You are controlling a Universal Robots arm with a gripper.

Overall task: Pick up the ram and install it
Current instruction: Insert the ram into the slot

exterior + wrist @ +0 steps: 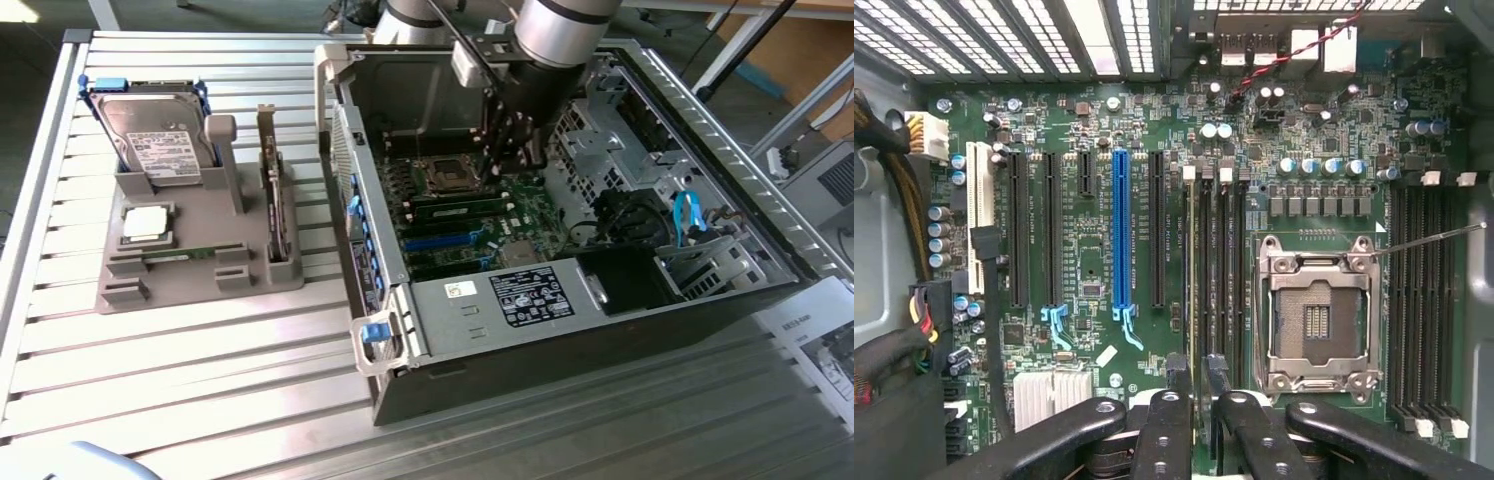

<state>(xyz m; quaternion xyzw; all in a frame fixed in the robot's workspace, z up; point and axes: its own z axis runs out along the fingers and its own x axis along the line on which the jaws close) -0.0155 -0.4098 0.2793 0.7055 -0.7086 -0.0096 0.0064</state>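
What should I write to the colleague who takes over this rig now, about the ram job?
Gripper: inside the computer case, low over the memory slots, beside the empty processor socket. Grip unclear.
Ram: one ram lies in the grey holder on the exterior view's left. A green stick seems to stand in the slots.
Done: arm is at the slots.
Left: seating not confirmed.

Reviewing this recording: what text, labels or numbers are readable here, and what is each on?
Nothing reads clearly enough to quote.
Label on the hard drive: blurred.
The black label inside the computer case: white print, too small.
The white sticker beside it: unreadable.
The printed sheet at the exterior view's right: blurred.
Slot markings on the motherboard: too small.
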